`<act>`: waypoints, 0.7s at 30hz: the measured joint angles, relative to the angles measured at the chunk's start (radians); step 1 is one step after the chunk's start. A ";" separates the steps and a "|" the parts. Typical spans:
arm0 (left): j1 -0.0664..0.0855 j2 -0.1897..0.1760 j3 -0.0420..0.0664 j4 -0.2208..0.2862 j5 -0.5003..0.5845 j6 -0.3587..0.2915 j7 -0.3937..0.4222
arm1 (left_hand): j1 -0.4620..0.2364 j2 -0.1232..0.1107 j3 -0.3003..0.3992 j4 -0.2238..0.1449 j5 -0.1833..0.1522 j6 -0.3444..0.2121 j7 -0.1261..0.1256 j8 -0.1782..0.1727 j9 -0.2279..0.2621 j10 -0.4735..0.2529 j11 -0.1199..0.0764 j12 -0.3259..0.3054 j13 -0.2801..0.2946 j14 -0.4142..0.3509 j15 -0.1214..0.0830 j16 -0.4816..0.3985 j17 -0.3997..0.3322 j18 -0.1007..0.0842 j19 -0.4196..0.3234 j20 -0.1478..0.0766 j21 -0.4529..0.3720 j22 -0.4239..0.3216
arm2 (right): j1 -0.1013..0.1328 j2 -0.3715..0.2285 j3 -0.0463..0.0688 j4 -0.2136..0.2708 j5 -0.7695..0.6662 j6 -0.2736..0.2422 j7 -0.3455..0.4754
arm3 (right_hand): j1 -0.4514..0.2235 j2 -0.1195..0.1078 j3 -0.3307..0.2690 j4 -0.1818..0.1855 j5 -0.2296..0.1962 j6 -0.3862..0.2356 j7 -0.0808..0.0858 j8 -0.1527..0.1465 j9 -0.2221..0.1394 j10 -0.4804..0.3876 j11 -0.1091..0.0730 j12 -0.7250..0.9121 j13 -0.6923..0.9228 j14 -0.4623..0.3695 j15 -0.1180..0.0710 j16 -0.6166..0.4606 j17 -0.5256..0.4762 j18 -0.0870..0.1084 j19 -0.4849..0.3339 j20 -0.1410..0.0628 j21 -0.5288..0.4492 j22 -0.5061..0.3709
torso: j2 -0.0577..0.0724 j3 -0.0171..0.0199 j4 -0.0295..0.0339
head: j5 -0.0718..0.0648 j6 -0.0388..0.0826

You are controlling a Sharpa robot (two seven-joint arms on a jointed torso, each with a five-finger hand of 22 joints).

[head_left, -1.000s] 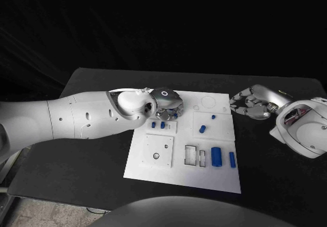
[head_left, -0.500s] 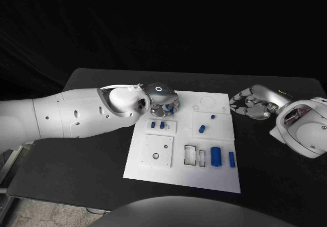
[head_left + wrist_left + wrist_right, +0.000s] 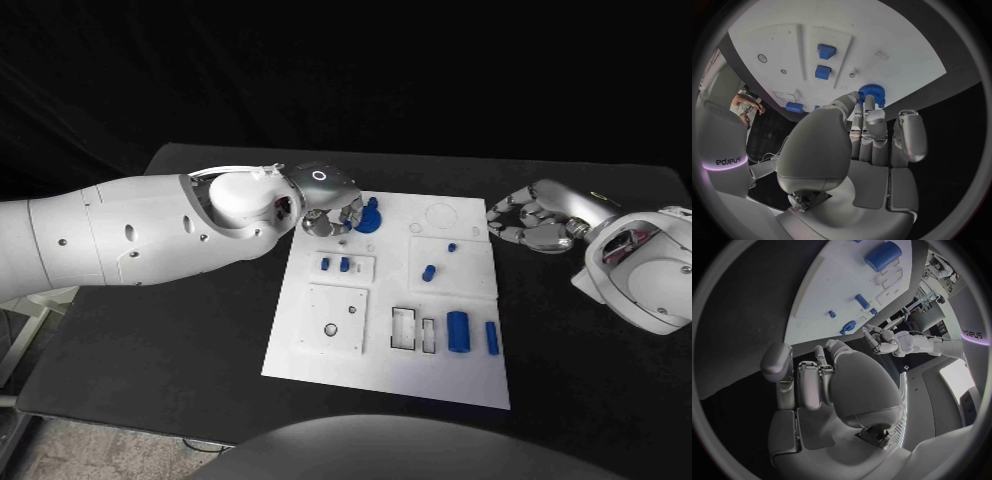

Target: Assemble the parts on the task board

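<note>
Left hand (image 3: pixel 330 203) pinches blue gear (image 3: pixel 368 217) above task board (image 3: pixel 387 370).

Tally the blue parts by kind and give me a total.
gears: 3
large cylinder: 1
slim bar: 1
small pieces: 4
Total: 9
</note>
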 measured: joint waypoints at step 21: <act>-0.022 -0.001 -0.005 0.010 -0.019 0.046 -0.019 | -0.001 -0.001 0.003 -0.003 -0.006 0.003 -0.004 -0.001 -0.005 0.023 -0.002 0.000 0.000 -0.003 -0.003 0.000 -0.007 0.000 -0.004 0.004 0.000 0.000 | 0.000 0.008 0.000 -0.003 0.001 0.000 0.000 | 0.000 0.000 0.006 0.000 0.000 0.000 0.000 0.000 0.000 0.000 0.000 0.000 0.000 0.000 0.000 0.000 0.000 0.000 0.000 0.000 0.000 0.001 | 0.000 0.0002 -0.0006 | 0.004 0.000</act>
